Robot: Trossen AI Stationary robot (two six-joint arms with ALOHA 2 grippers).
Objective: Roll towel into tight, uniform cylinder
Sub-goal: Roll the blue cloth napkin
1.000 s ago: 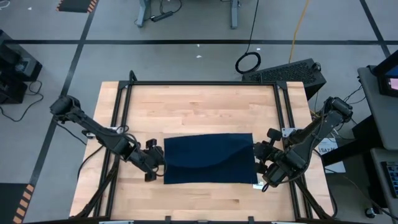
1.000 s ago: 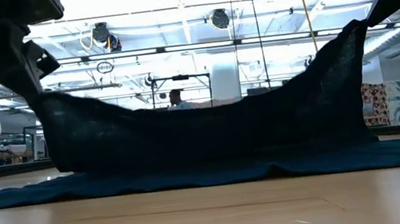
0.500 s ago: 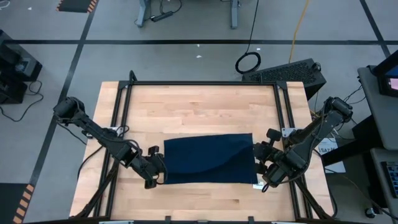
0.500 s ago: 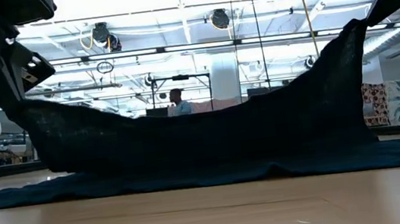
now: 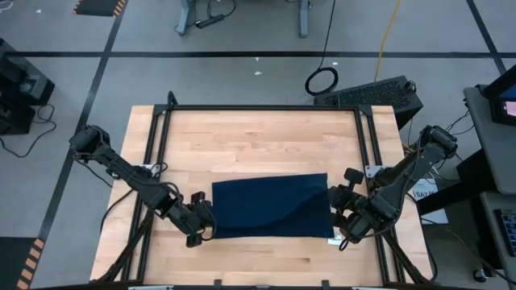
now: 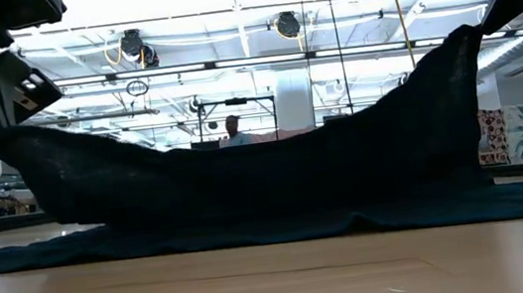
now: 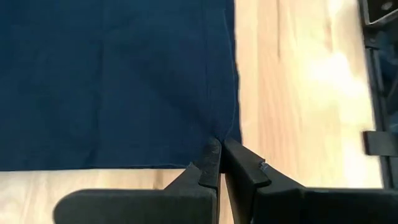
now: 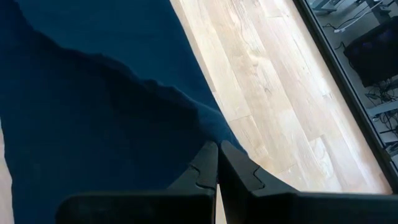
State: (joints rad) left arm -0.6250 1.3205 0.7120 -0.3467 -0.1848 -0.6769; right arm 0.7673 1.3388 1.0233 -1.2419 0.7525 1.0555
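Wooden desk [image 5: 258,137] under me, towel [image 5: 270,205] lying toward its near edge; my left end effector [image 5: 203,225] and right end effector [image 5: 339,219] each pinch a near corner, lifting it.

Two dark jointed arms [image 5: 129,173] (black notched fingers [image 7: 245,171])

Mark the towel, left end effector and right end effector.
towel [image 5: 270,205]: high view, middle of the navy cloth.
left end effector [image 7: 219,149]: left wrist view, fingertips pinching the towel's corner.
right end effector [image 8: 217,150]: right wrist view, fingertips shut on the raised towel edge.
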